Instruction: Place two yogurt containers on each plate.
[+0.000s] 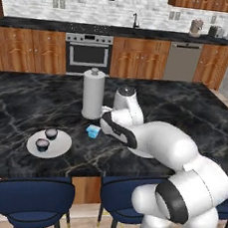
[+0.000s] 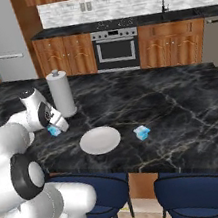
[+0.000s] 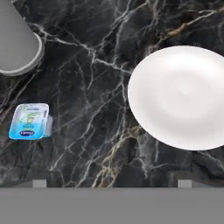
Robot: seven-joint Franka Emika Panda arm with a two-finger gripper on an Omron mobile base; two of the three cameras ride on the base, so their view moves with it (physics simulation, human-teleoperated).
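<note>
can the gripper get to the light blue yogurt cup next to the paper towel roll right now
Probably yes. The light blue yogurt cup sits alone on bare counter, apart from the paper towel roll and the empty plate, with nothing over it.

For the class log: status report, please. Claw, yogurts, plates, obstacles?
Claw above counter, state unclear. Two dark cups on left plate. Second plate bare; blue cups on counter. Paper-towel roll near.

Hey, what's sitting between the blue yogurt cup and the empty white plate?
Nothing: in the hand view only bare black marble counter separates the blue yogurt cup from the empty plate.
</note>
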